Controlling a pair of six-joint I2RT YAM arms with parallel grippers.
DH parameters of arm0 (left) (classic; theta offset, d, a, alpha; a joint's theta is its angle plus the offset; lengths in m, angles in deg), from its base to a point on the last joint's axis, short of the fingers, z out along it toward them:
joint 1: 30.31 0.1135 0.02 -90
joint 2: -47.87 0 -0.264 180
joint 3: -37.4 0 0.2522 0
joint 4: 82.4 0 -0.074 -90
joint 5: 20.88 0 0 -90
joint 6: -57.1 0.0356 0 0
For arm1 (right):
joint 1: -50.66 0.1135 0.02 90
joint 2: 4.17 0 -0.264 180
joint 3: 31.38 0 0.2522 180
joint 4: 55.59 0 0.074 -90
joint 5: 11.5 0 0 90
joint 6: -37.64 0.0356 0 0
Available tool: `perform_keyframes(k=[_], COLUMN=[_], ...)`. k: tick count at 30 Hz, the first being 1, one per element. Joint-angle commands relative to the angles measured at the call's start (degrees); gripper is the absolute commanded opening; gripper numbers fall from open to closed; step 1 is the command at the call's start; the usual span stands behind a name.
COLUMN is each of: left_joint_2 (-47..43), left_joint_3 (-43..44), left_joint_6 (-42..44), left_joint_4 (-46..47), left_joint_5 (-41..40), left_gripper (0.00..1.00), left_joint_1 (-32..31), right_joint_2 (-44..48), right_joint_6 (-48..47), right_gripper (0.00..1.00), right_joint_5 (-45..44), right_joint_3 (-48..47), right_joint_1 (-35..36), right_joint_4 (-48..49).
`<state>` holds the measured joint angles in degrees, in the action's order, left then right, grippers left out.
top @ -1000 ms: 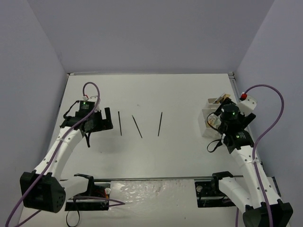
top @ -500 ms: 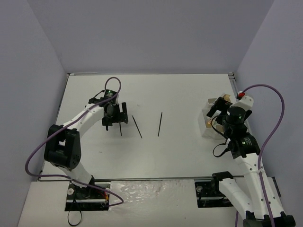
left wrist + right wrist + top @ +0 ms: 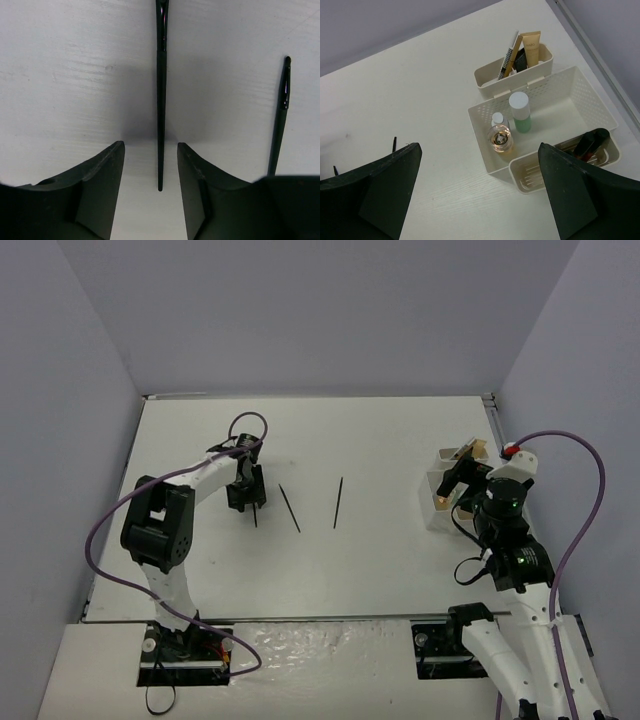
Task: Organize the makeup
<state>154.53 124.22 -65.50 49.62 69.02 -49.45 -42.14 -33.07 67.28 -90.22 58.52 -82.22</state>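
Observation:
Three thin black sticks lie on the white table: one [image 3: 256, 517] at my left gripper [image 3: 246, 498], one [image 3: 289, 508] just right of it, one [image 3: 338, 503] at mid-table. In the left wrist view my left gripper [image 3: 150, 146] is open, low over the table, with a stick's [image 3: 160, 100] near end lying between the fingers, untouched. A second stick [image 3: 279, 125] lies to the right. My right gripper [image 3: 479, 146] is open and empty above the tray. The tray holds a green-based bottle [image 3: 521, 114], a round amber bottle [image 3: 500, 139], a beige tube [image 3: 531, 46] and pencils [image 3: 509, 56].
The white tray [image 3: 441, 508] stands at the table's right edge, close under my right arm. Its front compartments hold dark red and black tubes [image 3: 591, 141]; one small bin [image 3: 530, 176] looks empty. Grey walls close in the table on three sides.

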Motion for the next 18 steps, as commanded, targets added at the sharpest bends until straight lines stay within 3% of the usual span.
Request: perform_keyframes(k=[1,6,12,18], left_joint_2=[-0.85,1.15,2.42,-2.37], left_joint_3=[2.25,1.48,-0.08,-2.19], left_joint_6=[-2.24,-2.73,-3.49,-2.67], left_joint_4=[1.54,1.96,1.93,2.67], left_joint_5=[-2.82,-4.64,-6.29,-7.47], left_gripper=[0.41,0.30,0.03,0.00], left_joint_1=[-1.23,-2.03,-2.98,-4.04], right_joint_2=[0.05,1.14,1.47,2.15], right_joint_6=[-1.21,-1.28,-1.28,-2.28], right_gripper=[1.00,1.00,1.00,1.00], right_joint_5=[1.00,0.77,1.64,7.21], right_joint_3=[0.10,0.61,0.46,-1.00], right_joint_1=[-0.28,-0.21,-0.05,0.35], right_joint_4=[2.52,2.50,2.34,2.00])
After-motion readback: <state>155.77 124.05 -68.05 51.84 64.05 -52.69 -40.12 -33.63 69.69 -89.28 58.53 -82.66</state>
